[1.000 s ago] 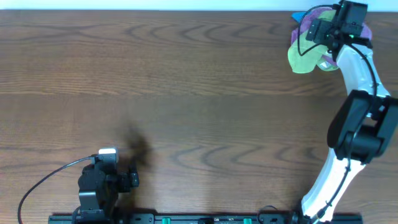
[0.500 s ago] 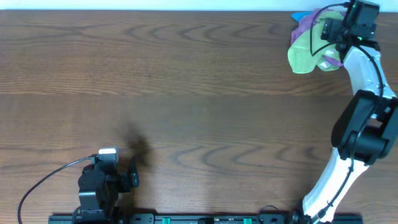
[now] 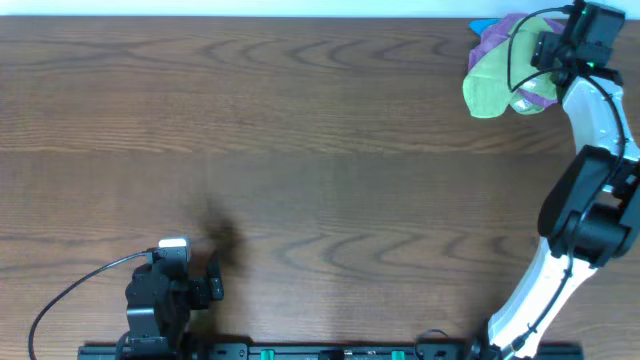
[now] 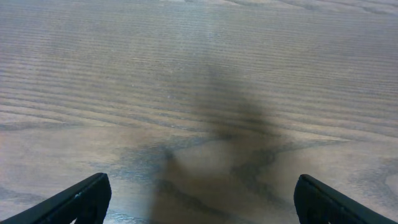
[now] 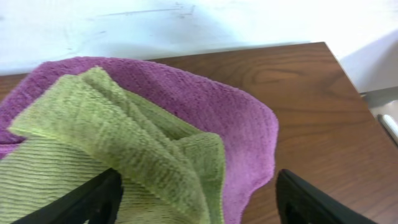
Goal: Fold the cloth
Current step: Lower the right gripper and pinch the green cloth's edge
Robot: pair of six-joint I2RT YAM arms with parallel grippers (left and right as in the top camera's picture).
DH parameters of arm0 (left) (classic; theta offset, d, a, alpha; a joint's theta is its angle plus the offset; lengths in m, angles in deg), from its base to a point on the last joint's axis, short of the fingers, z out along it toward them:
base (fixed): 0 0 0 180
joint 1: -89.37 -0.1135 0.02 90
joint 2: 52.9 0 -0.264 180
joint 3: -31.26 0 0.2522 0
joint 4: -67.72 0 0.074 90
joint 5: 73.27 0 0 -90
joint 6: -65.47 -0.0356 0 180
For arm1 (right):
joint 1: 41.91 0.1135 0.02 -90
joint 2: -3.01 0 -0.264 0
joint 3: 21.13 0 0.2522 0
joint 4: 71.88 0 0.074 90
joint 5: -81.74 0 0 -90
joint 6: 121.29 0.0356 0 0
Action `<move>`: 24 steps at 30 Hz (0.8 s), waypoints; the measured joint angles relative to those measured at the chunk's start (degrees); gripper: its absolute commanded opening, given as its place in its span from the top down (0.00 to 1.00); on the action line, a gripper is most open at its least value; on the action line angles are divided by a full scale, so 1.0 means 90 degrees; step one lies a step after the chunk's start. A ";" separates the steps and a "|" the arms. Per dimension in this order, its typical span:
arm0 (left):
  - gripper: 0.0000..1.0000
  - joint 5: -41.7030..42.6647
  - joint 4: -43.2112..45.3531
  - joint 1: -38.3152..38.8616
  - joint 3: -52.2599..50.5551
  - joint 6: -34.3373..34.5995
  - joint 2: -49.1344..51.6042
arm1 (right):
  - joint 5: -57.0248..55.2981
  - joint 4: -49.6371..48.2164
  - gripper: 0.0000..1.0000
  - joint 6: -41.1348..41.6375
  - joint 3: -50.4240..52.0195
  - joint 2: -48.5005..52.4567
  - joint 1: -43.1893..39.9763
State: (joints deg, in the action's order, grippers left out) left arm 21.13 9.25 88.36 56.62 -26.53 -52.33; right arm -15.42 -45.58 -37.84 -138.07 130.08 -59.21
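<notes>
The cloth to fold, a green cloth, lies crumpled at the far right corner of the table. It lies on top of a purple cloth, which shows around its edges. In the right wrist view the green cloth makes several loose folds. The purple cloth spreads out from under it toward the table's corner. A small blue piece shows just beside the purple cloth at the back edge; what it is I cannot tell.

The right gripper is at this pile. Its jaws stand wide apart, with both cloths lying between them and nothing clamped. Whether a fingertip touches the green cloth I cannot tell.

The left gripper is at the near left side, well apart from the cloths. Its jaws are also apart, above bare wood.
</notes>
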 measured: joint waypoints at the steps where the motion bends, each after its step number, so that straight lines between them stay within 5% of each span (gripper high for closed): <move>1: 0.05 0.0000 0.0000 0.0000 0.0000 0.0000 0.0000 | 0.0024 -0.0002 0.30 -0.0005 0.0000 0.0000 0.0000; 3: 0.05 0.0000 0.0000 0.0000 0.0000 0.0000 0.0000 | 0.0070 -0.0002 0.40 -0.0007 0.0000 0.0007 0.0000; 8: 0.05 0.0000 0.0000 0.0000 0.0000 0.0000 0.0000 | 0.0146 -0.0012 0.96 -0.0010 0.0000 0.0010 0.0000; 17: 0.05 0.0000 0.0000 0.0000 0.0000 0.0000 0.0000 | 0.0129 0.0131 0.99 0.0007 0.0000 -0.0029 0.0036; 24: 0.05 0.0000 0.0000 0.0000 0.0000 0.0000 0.0000 | 0.0126 0.1275 0.99 -0.0102 0.0000 -0.0809 0.0486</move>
State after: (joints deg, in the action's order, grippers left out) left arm 21.13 9.25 88.36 56.62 -26.53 -52.33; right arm -14.28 -34.11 -38.76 -138.07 122.80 -54.84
